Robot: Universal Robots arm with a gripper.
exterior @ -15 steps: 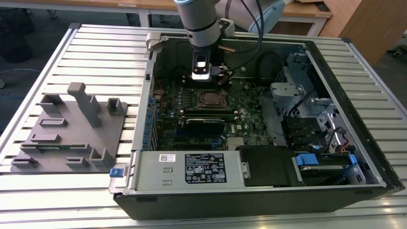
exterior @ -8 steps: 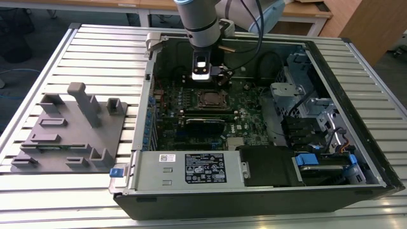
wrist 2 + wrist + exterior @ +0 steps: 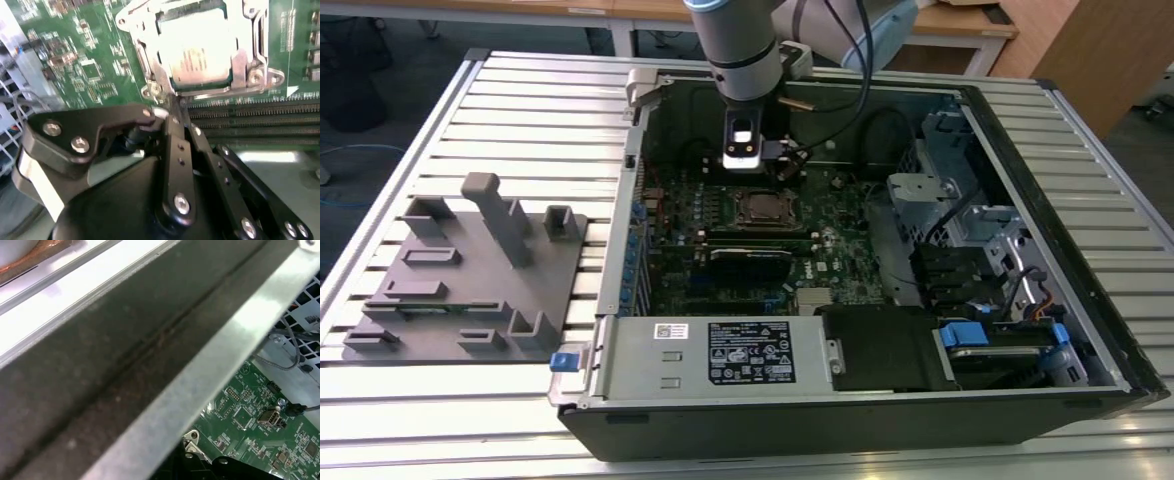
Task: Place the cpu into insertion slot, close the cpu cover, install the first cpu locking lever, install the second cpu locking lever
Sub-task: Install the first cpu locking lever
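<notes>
My gripper [image 3: 169, 103], pinched shut on nothing I can see, sits just beside the cpu [image 3: 197, 50], seated flat under its cover [image 3: 243, 57] inside the case [image 3: 827, 428] on the table [image 3: 440, 420]. Light, stiff, fragile, I judge: edges only.

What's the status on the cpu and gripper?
Gripper at the insertion slot's corner, by the memory slots. Cpu seated, cpu cover down around it. Levers: can't tell if latched.
</notes>
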